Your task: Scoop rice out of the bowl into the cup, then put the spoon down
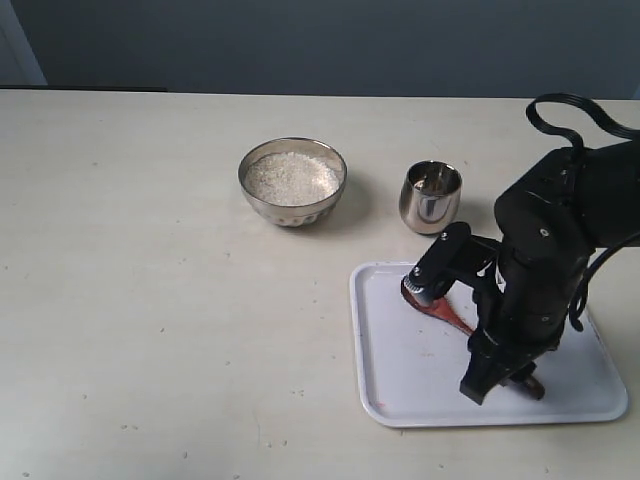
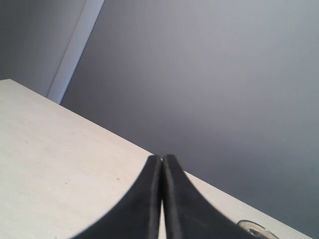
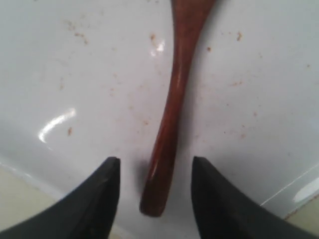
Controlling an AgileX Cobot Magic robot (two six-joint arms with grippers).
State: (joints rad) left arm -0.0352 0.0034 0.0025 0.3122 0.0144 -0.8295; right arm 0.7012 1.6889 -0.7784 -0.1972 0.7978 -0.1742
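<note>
Slender glossy reddish-brown wooden spoon (image 3: 172, 99) lies flat on white rectangular tray (image 1: 400, 380) on pale table (image 1: 150, 300). Right hand (image 3: 155, 162) spread, straddling handle end, gaps either side. Left hand (image 2: 162, 159) pressed together. White rice (image 1: 292, 177) fills round steel bowl (image 1: 290, 213); small shiny steel cup (image 1: 430, 205) near tray.

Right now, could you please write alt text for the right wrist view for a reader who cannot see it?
A slender dark reddish-brown wooden spoon lies on a white tray, its handle end sitting between the open black fingers of the right gripper, neither touching it. Small reddish specks dot the tray.
</note>
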